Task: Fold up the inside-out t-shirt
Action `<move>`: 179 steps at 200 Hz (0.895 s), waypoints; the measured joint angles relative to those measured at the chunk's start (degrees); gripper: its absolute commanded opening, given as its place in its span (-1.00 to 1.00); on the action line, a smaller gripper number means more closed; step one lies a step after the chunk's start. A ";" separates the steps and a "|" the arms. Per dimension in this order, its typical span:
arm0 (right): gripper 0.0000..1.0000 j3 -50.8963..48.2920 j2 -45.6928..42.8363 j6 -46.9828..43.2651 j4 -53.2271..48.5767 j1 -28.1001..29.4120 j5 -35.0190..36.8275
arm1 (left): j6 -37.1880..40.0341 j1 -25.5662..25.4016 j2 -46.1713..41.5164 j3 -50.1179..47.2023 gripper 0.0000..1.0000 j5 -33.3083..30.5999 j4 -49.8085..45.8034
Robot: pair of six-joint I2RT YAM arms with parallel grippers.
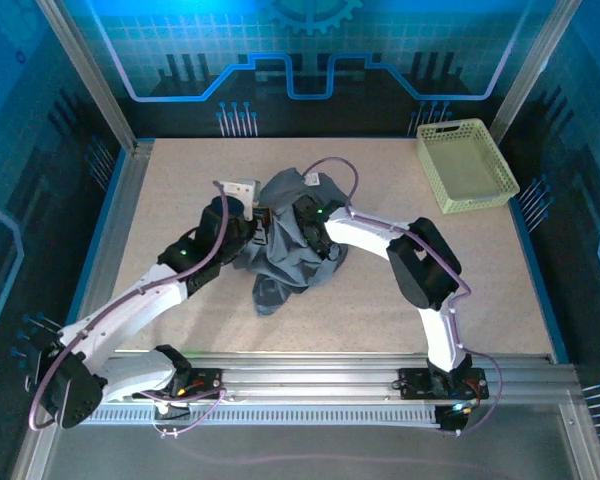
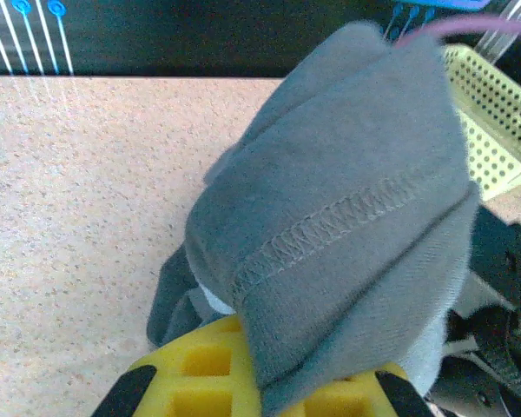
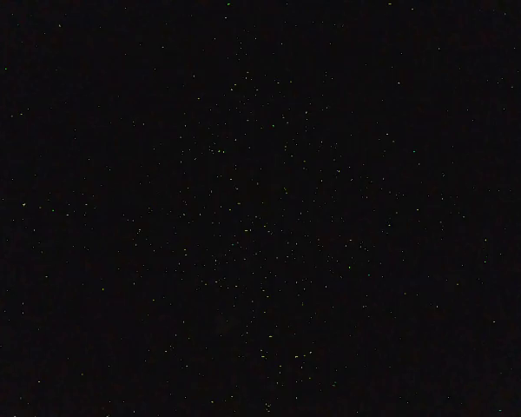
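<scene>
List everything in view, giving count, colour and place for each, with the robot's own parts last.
t-shirt: one, dark slate-grey, bunched mid-table between the two grippers
basket: one, pale yellow-green, at the table's far right corner
table: one, speckled beige, under everything
left gripper: one, yellow fingers, shut on the t-shirt at its left side
right gripper: one, dark, shut, tip buried in the t-shirt's top folds

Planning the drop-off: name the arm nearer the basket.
The right arm, its elbow toward the yellow-green basket in the far right corner; the left arm lies beyond the t-shirt.
</scene>
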 measured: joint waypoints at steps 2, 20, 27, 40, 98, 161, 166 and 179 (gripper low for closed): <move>-1.00 -0.13 -0.02 -0.02 0.07 0.04 0.11 | -0.17 0.26 -0.15 0.00 -1.00 0.13 -0.02; -1.00 -0.94 0.00 -0.90 0.35 0.72 1.05 | -1.33 2.93 -0.72 0.02 -1.00 0.90 -0.04; -1.00 -1.14 -0.02 -1.29 0.48 1.18 1.49 | -1.86 3.89 -0.72 0.17 -1.00 1.27 -0.28; -1.00 -1.51 -0.02 -1.77 0.98 2.12 2.29 | -2.60 5.44 -0.68 0.57 -1.00 1.62 -0.79; -1.00 -12.72 -7.89 -2.25 7.61 4.57 2.93 | -9.70 15.32 7.67 7.37 -1.00 2.99 -6.62; -1.00 -21.68 -24.55 -0.52 19.34 1.95 -3.82 | -13.92 17.77 27.06 6.67 -1.00 8.41 -12.66; -1.00 -22.38 -25.42 -0.55 20.20 1.64 -4.98 | -13.94 17.77 28.63 6.73 -1.00 8.74 -13.20; -1.00 -23.82 -27.15 -0.55 22.10 1.07 -8.24 | -13.94 17.77 32.09 7.10 -1.00 9.31 -14.47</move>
